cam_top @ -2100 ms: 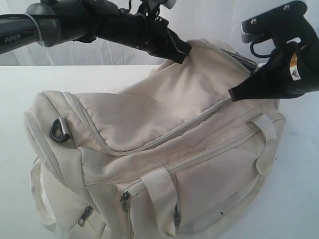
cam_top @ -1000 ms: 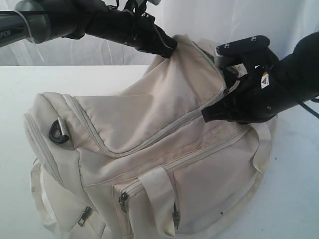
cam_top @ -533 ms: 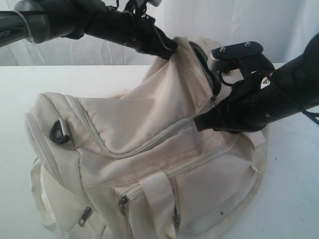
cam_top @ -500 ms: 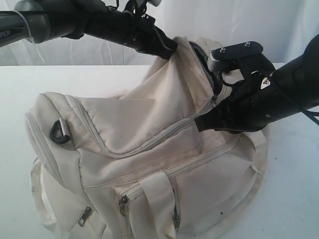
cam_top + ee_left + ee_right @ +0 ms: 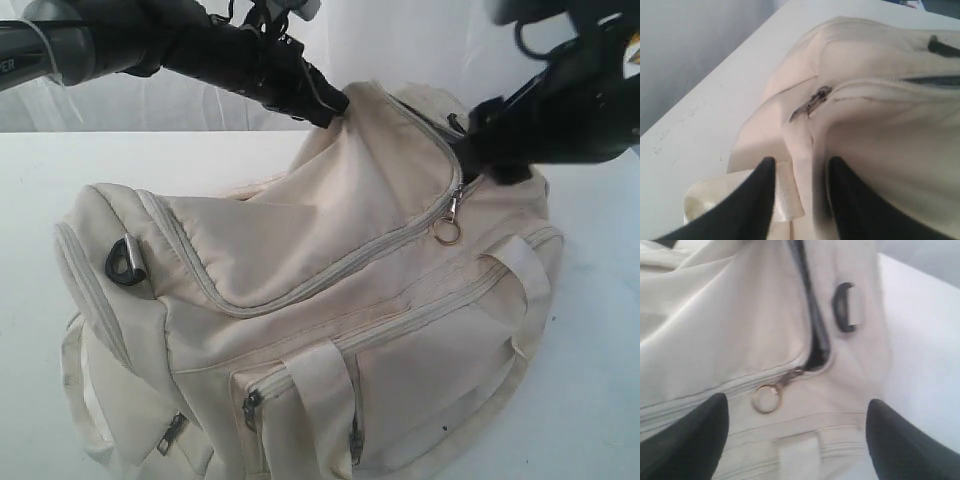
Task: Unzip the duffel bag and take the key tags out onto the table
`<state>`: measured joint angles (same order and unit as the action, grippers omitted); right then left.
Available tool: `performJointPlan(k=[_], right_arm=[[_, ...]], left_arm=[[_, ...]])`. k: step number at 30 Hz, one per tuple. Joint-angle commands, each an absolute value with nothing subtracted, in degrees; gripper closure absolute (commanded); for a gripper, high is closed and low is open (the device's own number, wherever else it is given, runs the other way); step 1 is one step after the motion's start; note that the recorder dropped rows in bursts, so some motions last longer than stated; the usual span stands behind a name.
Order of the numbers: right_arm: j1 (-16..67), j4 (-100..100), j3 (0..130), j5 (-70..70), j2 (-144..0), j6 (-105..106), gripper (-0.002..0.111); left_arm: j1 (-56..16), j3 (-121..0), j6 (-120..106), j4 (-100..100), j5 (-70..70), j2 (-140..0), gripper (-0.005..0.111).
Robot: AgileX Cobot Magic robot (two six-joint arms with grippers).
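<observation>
Cream duffel bag lying on the white surface, filling most of the exterior view from lower left to centre right. Top flap drawn up into a peak at upper centre, right at the tip of the left pincer. From the left wrist: two dark fingers set a little apart, a ridge of cream cloth running up between them, a strip of webbing under one. Cannot tell whether clamped on that fold or only touching it. Just beyond the fingers, on a seam, a small dark zip pull.

Right pincer spread wide, gripping nothing, hanging near the bag's right end at upper right of the exterior view. Beyond its fingers and apart from both, a metal zip slider with a small ring dangling free. Main zip parted behind the slider into a short dark gap, closed ahead of it along the curve toward the bag's left end. Just beside the gap, against the end panel, a black D-ring.

Lower in the exterior view: long side zip fully closed, two strap handles lying flat against the side, pocket zip pulls hanging down at lower centre. At centre left, on the bag's left end, another black D-ring. Inside of the bag too dark to make out through the gap.
</observation>
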<state>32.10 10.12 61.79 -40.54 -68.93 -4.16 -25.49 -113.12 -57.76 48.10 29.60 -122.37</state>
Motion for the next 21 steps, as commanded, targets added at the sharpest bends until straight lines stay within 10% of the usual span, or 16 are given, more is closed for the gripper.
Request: performJointPlan(k=[1, 10, 15, 21], right_arm=[[28.79, 18.20, 63.29, -42.80, -69.46, -7.91, 0.038], [27.30, 18.66, 63.42, -43.94, -70.73, -7.91, 0.038], [27.30, 18.66, 63.56, -43.60, -70.73, -8.04, 0.041], [22.94, 17.78, 67.00, -45.17, -72.56, -10.39, 0.048]], left_arm=[[-25.26, -113.41, -52.51, 44.32, 32.87, -120.43, 0.029], [-25.26, -113.41, -49.44, 41.81, 59.08, -111.41, 0.063], [-26.35, -113.41, -46.25, 45.07, 67.08, -110.85, 0.107], [-33.53, -113.41, -38.61, 30.80, 62.48, -108.73, 0.107]])
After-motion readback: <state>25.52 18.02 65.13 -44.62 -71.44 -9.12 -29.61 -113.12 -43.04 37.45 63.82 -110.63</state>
